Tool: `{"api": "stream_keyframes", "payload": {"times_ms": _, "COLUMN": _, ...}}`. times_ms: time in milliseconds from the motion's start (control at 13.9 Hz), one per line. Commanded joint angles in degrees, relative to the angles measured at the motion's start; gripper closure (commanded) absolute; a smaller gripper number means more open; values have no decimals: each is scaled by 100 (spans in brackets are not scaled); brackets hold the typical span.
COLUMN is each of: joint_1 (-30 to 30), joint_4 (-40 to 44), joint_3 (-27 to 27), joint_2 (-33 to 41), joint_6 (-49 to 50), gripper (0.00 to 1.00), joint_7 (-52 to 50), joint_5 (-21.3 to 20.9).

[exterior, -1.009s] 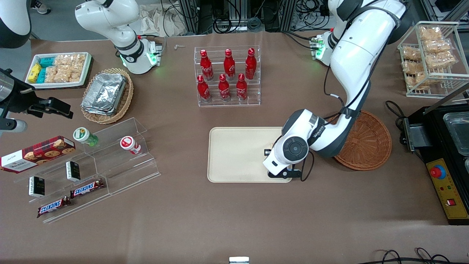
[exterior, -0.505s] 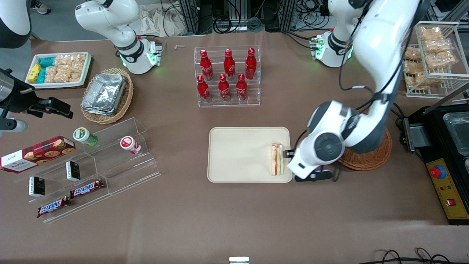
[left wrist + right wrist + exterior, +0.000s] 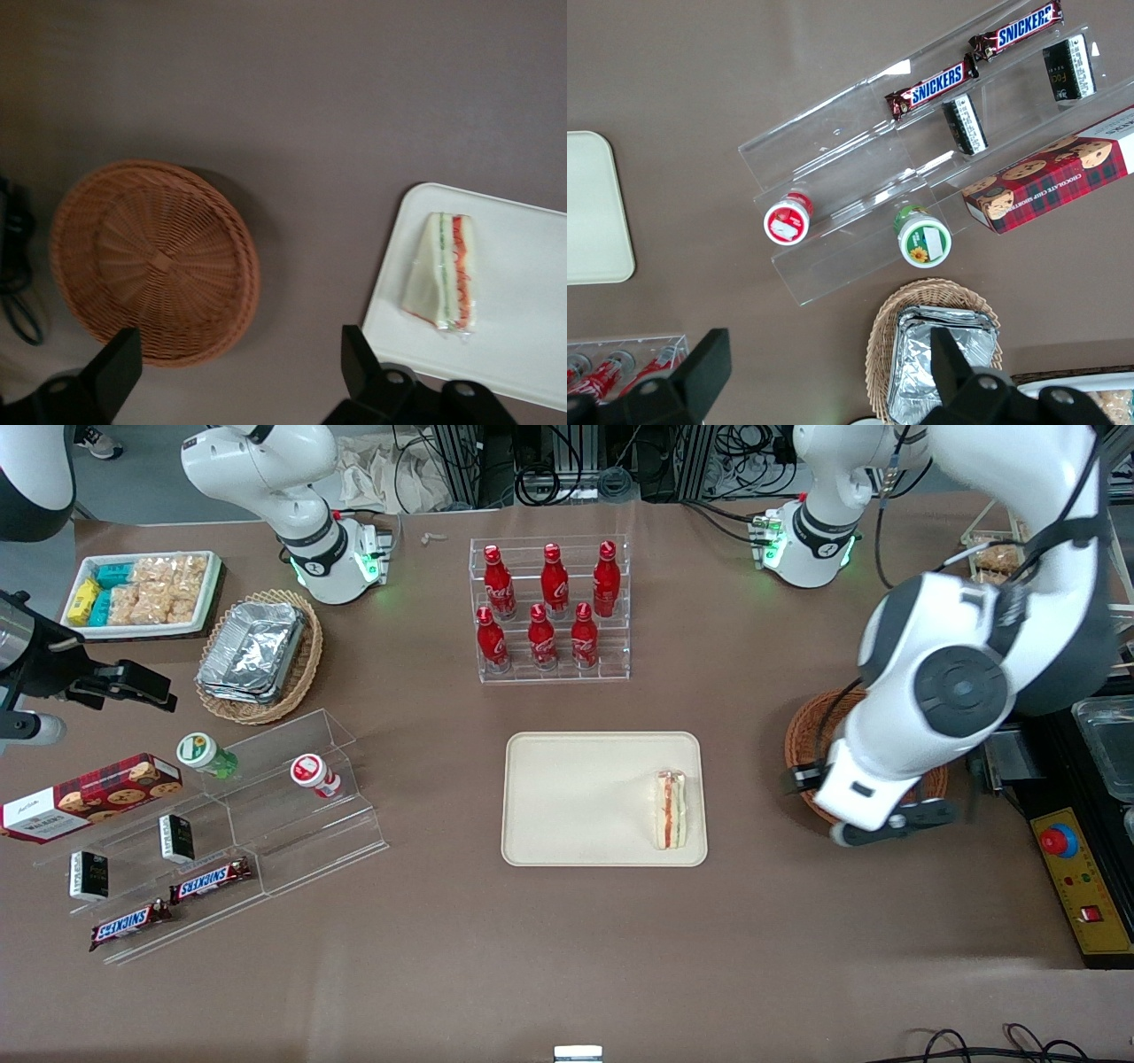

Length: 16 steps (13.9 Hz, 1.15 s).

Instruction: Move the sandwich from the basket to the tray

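Note:
The sandwich (image 3: 669, 810), a white bread wedge with red and green filling, lies on the cream tray (image 3: 576, 797), at its end nearest the basket. It also shows in the left wrist view (image 3: 443, 270), lying on the tray (image 3: 532, 266). The reddish-brown wicker basket (image 3: 808, 735) is partly hidden by my left arm in the front view; the left wrist view shows it empty (image 3: 155, 261). My left gripper (image 3: 800, 779) hangs high above the basket's edge nearest the tray. In the left wrist view the gripper (image 3: 235, 372) is open wide and holds nothing.
A clear rack of red cola bottles (image 3: 551, 611) stands farther from the front camera than the tray. Clear stepped shelves with snacks (image 3: 221, 815), a tan basket of foil trays (image 3: 261, 651) and a white snack tray (image 3: 142, 593) lie toward the parked arm's end. A black appliance (image 3: 1085, 850) stands beside the basket.
My gripper let go of the sandwich, which now rests on the tray. The arm rose and swung away from the tray to above the basket.

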<state>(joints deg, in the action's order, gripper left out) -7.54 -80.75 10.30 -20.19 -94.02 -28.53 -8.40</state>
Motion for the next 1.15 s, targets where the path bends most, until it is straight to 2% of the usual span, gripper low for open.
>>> {"api": "stream_keyframes", "payload": {"times_ms": 0, "joint_1": 67, "joint_4": -90, "joint_3": -396, "joint_2": 287, "joint_6": 68, "gripper": 0, "joint_7": 1205, "joint_5": 22}}
{"api": "stream_keyframes", "payload": {"times_ms": 288, "joint_1": 594, "joint_4": -81, "joint_3": -406, "joint_2": 481, "joint_6": 305, "gripper": 0, "joint_7": 2480, "joint_5": 58}}
{"api": "stream_keyframes", "payload": {"times_ms": 432, "joint_1": 901, "joint_4": -64, "joint_3": -414, "joint_2": 577, "joint_6": 384, "gripper": 0, "joint_7": 3245, "joint_5": 320}}
{"api": "stream_keyframes", "payload": {"times_ms": 649, "joint_1": 1052, "joint_4": 41, "joint_3": -432, "joint_2": 569, "joint_6": 384, "gripper": 0, "joint_7": 2996, "joint_5": 515}}
{"api": "stream_keyframes", "payload": {"times_ms": 865, "joint_1": 1132, "joint_4": 103, "joint_3": -406, "joint_2": 534, "joint_6": 367, "gripper": 0, "joint_7": 2345, "joint_5": 506}}
{"api": "stream_keyframes", "payload": {"times_ms": 1081, "joint_1": 1132, "joint_4": 165, "joint_3": -406, "joint_2": 490, "joint_6": 367, "gripper": 0, "joint_7": 2238, "joint_5": 498}}
